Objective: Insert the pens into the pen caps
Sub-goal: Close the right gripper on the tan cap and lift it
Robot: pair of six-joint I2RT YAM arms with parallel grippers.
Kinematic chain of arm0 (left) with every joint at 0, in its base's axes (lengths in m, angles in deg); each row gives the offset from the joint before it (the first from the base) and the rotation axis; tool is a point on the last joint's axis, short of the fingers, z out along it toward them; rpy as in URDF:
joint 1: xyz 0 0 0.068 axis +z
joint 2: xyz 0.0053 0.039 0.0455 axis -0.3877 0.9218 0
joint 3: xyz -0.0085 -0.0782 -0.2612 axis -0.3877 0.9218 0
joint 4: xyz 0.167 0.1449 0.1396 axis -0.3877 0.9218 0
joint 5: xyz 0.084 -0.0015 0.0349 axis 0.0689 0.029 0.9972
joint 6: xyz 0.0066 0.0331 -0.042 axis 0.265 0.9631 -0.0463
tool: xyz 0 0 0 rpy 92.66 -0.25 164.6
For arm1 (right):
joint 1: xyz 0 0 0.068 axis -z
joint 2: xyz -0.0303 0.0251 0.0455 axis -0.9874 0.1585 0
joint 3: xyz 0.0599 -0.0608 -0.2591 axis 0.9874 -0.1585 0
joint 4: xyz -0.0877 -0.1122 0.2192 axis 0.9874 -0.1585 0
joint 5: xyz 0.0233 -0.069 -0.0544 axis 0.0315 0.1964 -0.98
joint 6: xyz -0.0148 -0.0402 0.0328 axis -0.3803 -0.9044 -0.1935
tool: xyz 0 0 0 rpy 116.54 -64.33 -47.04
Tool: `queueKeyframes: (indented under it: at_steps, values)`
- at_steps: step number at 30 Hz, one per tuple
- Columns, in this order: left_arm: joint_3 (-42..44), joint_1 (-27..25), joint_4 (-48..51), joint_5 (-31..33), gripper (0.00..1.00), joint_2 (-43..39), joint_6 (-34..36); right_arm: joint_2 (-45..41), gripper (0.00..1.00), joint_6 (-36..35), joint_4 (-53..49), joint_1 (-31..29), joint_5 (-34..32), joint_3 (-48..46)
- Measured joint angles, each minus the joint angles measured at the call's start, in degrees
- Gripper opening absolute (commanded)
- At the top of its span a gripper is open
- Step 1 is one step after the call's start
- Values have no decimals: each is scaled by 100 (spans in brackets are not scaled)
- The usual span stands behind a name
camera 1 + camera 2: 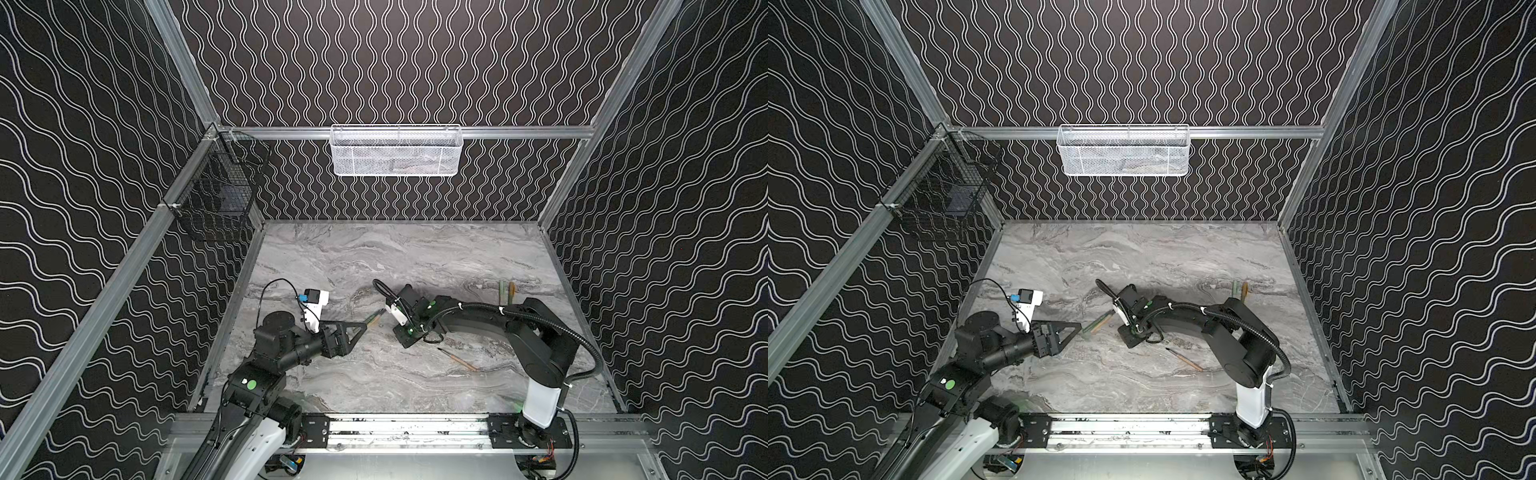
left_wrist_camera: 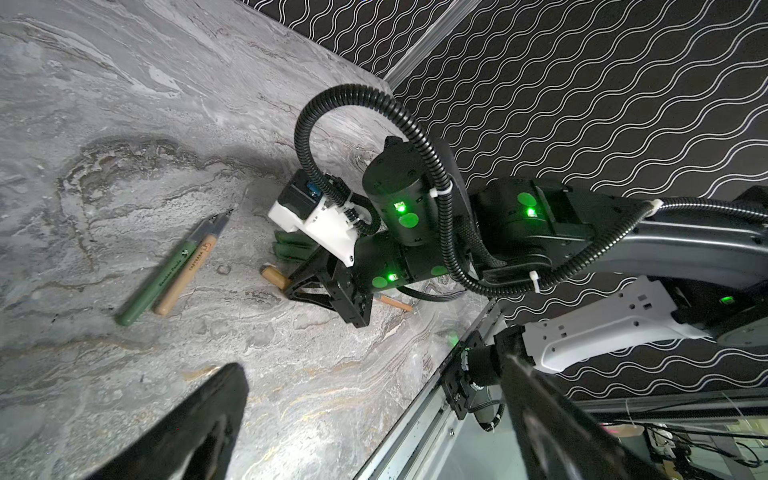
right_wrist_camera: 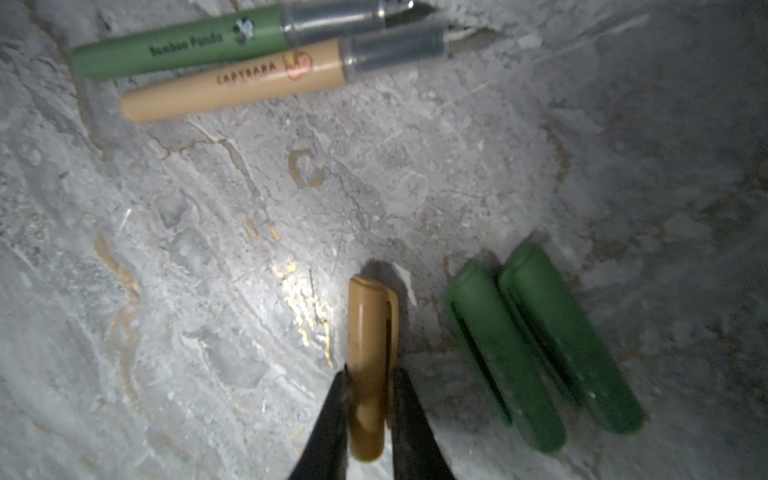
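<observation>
Right gripper [image 3: 370, 374]: my fingers are clamped across the tan cap [image 3: 370, 324]. It's light, stiff, slick plastic, I'd say, best squeezed mid-body with its mouth left clear. The green caps [image 3: 503, 357] lie just beside. Out at ten o'clock, the green pen [image 3: 178, 45] and tan pen [image 3: 232, 85] touch. My left gripper [image 2: 374, 365] gapes wide.

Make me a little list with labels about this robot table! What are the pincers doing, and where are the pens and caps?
right pincer: shut on the tan cap
left pincer: open, holding nothing
green caps: two, side by side, near the tan cap
green pen: uncapped, lying beside the tan pen
third pen: tan, uncapped, alone near the right arm
table: grey marble
</observation>
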Motion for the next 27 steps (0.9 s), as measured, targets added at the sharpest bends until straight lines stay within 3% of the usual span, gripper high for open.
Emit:
queueKeyframes:
  at_steps: [10,16,20,27]
  values:
    - [116,0,-109,-138,98,57,-13,-1346,16,-160,531,-48,874,-323]
    - [133,0,-413,-293,93,254,-138,-2070,16,-385,938,-468,1552,-398]
    - [179,0,-706,-439,81,391,-275,-2260,17,-470,1141,-778,1740,-332]
    - [251,0,-1032,-608,44,404,-396,-2310,17,-470,1443,-1292,1556,-212]
